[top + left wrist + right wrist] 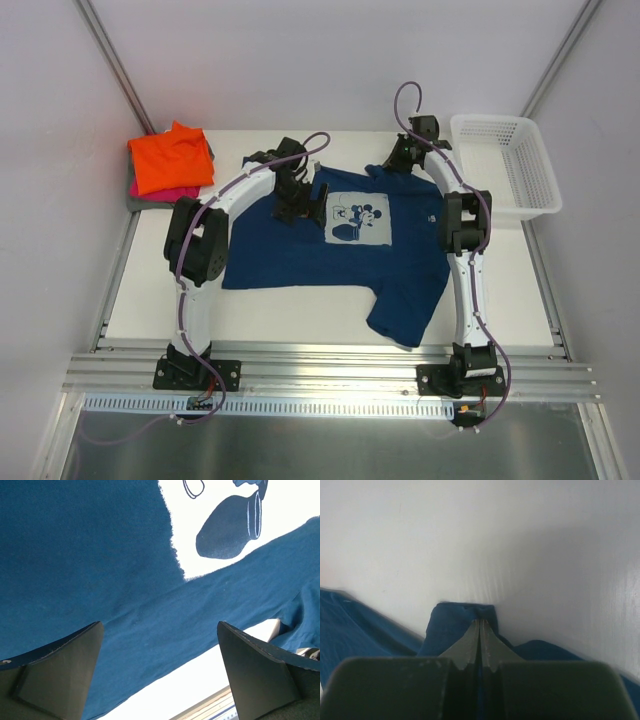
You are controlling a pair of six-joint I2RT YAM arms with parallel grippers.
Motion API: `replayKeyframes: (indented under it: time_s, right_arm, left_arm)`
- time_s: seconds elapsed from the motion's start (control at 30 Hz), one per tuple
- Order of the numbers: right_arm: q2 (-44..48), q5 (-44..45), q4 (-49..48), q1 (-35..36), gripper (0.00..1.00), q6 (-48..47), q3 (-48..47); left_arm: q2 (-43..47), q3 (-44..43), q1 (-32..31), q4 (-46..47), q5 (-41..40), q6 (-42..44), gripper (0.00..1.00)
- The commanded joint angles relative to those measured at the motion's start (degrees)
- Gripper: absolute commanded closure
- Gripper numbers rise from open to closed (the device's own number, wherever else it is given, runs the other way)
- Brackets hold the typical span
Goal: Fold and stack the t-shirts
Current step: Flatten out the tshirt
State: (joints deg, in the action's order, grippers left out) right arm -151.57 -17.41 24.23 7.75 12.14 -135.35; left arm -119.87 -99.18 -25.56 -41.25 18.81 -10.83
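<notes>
So that a fold can be started, the navy tee, spread left of the basket, is pinched tight at its far edge by the right gripper; the left gripper is held wide-jawed above it, empty.

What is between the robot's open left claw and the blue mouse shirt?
Nothing visible. The left gripper hangs open right over the navy t-shirt, beside its pale print, and nothing shows between it and the cloth.
</notes>
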Motion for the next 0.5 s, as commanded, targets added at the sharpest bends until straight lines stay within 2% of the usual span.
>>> replayKeyframes:
  time_s: [0.0, 0.47]
  right_arm:
    - [0.57, 2.98, 1.53, -0.28, 0.99, -1.59, -2.37]
    - [-0.13, 10.73, -1.46, -4.49, 0.99, -7.04, -7.90]
  left_arm:
    - [4.38, -1.46, -0.45, -0.76, -1.49, 1.34, 0.01]
    - [4.74, -0.58, -0.45, -0.76, -0.88, 0.81, 0.01]
